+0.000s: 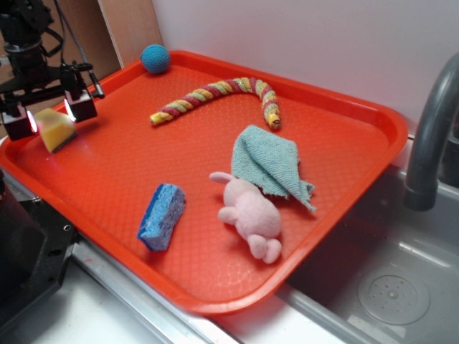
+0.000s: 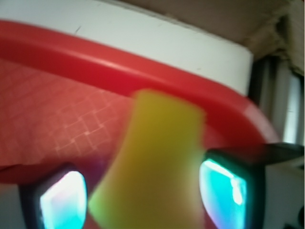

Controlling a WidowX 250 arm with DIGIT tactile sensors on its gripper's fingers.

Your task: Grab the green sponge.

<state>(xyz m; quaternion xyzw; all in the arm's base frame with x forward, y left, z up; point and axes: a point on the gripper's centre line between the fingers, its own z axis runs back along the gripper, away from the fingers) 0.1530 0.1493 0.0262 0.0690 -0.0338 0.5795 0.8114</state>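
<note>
The green sponge [image 1: 56,129] is a small yellow foam wedge with a thin dark face. It sits tilted over the left rim of the red tray [image 1: 107,179]. My gripper [image 1: 51,118] is shut on it, one finger on each side. In the wrist view the yellow sponge [image 2: 157,162] fills the space between the two glowing pads [image 2: 64,200], and my gripper [image 2: 143,202] presses it from both sides. Behind the sponge runs the tray's red rim [image 2: 71,57]. The sponge's underside is hidden.
On the tray lie a blue rectangular sponge [image 1: 162,216], a pink plush toy [image 1: 251,215], a pale teal cloth [image 1: 271,163], a striped rope toy [image 1: 222,93] and a blue ball [image 1: 155,59]. A grey faucet [image 1: 430,136] and a sink [image 1: 387,287] are at the right.
</note>
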